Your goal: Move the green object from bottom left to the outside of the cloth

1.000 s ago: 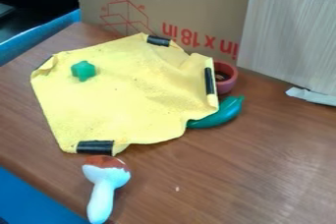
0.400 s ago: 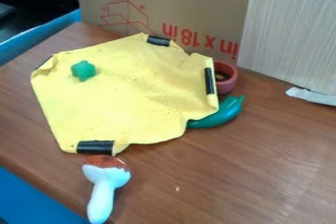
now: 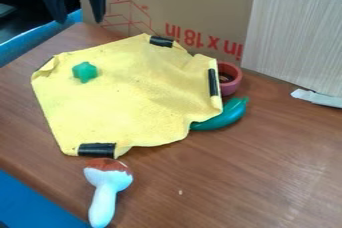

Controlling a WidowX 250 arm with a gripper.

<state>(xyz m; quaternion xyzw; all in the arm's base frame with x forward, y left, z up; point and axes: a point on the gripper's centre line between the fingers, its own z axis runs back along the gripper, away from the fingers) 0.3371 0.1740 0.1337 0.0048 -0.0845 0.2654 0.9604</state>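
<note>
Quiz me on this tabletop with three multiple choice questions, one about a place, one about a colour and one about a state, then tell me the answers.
1. Where is the small green star-shaped piece?
A) Under the cloth
B) On top of the cloth
C) Inside the bowl

2. What colour is the bowl?
A) Blue
B) White
C) Red

3. How is the pincer?
A) Open and empty
B) Shut and empty
C) Shut on the green piece

Answers:
1: B, the piece sits fully in view on yellow fabric.
2: C, its rim and outer wall are red.
3: A, its two fingers stand apart with nothing between them.
</note>
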